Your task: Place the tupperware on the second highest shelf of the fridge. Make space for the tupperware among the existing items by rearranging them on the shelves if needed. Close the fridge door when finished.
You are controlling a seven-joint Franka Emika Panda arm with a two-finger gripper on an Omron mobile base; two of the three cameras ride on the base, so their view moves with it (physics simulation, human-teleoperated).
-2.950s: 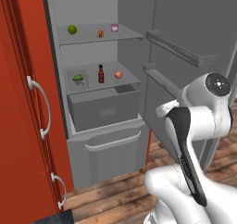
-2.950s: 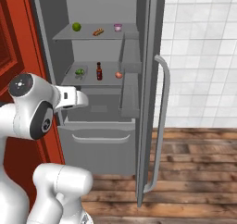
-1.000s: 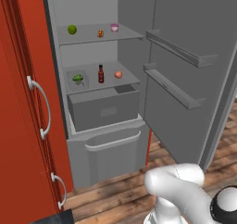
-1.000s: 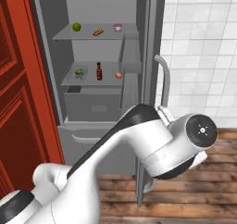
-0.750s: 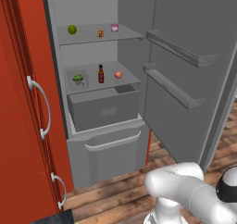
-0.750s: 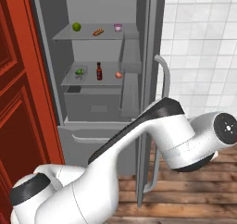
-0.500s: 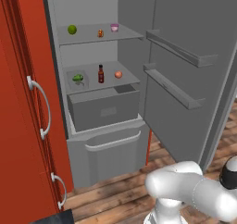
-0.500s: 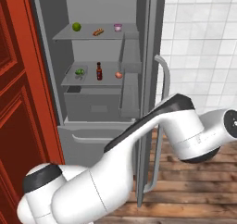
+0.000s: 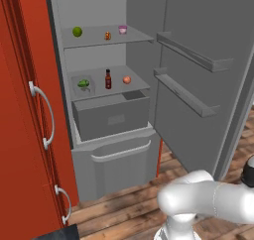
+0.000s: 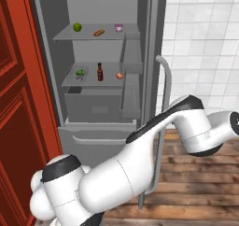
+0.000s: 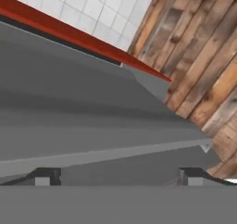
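Standing open at the right of the fridge, the door shows its inner racks to the left base view and its thin edge, with the long upright handle, to the right base view. The arm reaches out to the right, round the near edge of the door, with its elbow bent by the handle. The pincer is wide, nothing between its tips, and it looks along the plain grey face of the door, very near it; whether it touches I cannot tell.

On the second shelf, at its left, sits a pale clear box with something green inside, which I take for the tupperware. The bottle and the round fruit stand apart to its right. The lime, hot dog and pink cup are on the top shelf.

With the box seemingly placed, the step in hand looks like closing the door. That turns on the pincer lying on the door's outer side: a push to the left and far would swing it shut.
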